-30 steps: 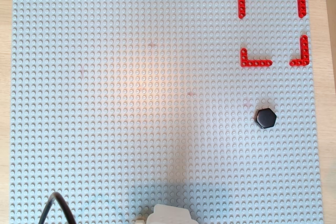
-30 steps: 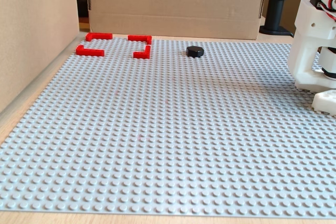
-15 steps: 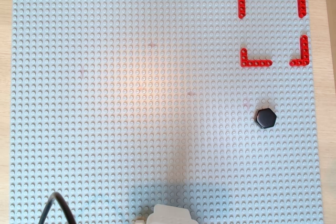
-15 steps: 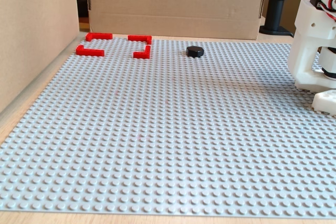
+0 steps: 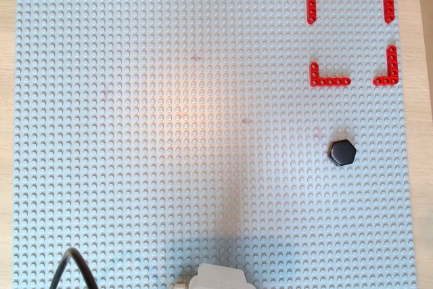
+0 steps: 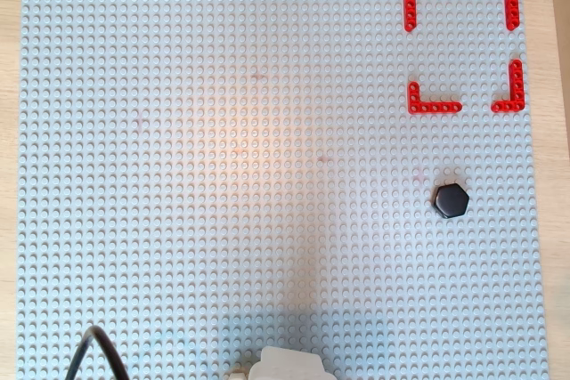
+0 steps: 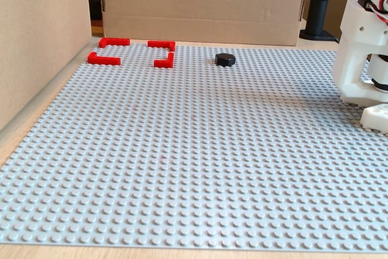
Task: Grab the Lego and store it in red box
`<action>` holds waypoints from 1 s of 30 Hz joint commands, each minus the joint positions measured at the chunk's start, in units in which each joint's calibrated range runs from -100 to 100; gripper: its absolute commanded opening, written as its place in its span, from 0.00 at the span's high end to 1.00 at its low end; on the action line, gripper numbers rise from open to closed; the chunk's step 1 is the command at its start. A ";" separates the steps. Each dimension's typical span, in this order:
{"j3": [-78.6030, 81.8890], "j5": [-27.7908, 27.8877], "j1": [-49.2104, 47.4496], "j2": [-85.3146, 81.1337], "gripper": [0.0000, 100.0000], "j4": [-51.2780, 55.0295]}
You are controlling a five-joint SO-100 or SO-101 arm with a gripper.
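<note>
Right now your Lego lies flat on the grey studded baseplate, glossy black face up, outside the red box and near its open side. In both overhead views it sits below the box, roughly under the gap between the two lower corner brackets; in the fixed view the same Lego shows to the right of the box, near the cardboard wall at the back.

Nothing touches the piece. Of the arm you only get the white base at the right edge of the fixed view and a sliver of it at the bottom of the overhead views, beside a black cable. The gripper is out of every picture, so you cannot tell whether its jaws are wide or narrow.

By my reading the task has not begun: the reach is yet to come.

Mind these risks:
- The piece is low, smooth and hexagonal. Jaws closing on corners rather than flats may squirt it sideways.
- A descent that stops short will pinch only the top edge; one too deep drives the fingertips into the studs.
- The box is only four thin brackets. A sweeping approach could knock one loose or drop the piece across a bracket.
</note>
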 commanded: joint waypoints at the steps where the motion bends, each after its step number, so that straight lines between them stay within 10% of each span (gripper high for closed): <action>1: -1.21 0.17 0.00 -0.51 0.99 0.14; 30: 0.79 0.33 -0.37 0.68 0.99 -3.36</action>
